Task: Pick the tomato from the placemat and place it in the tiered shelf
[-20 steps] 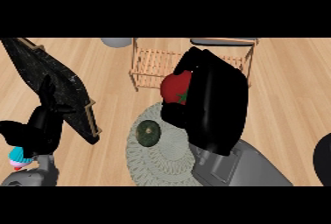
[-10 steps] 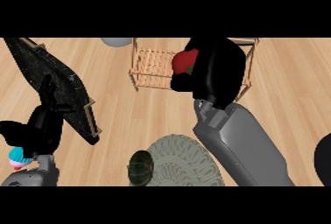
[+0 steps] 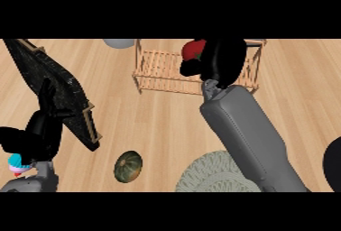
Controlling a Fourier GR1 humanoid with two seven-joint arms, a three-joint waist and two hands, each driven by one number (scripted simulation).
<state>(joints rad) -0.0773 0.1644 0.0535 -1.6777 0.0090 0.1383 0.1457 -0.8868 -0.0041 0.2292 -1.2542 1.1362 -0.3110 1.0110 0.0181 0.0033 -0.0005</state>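
Note:
My right hand (image 3: 220,61) reaches far across the counter and is curled round a red tomato (image 3: 194,48), holding it over the wooden tiered shelf (image 3: 160,72) at the back. The tomato's green stalk end shows beside my fingers. A grey woven placemat (image 3: 216,176) lies at the lower middle, partly hidden under my right forearm. My left hand (image 3: 33,137) rests at the lower left edge with its fingers up and relaxed.
A dark green round squash (image 3: 128,166) lies on the counter left of the placemat. A long dark slab with a wooden frame (image 3: 57,92) runs diagonally along the left side. A grey round object (image 3: 118,43) sits at the back edge, and a black object (image 3: 333,158) at the right edge.
My right hand has carried the tomato away from the placemat, up and back over the tiered shelf. The placemat and squash now sit lower. The left hand stays put.

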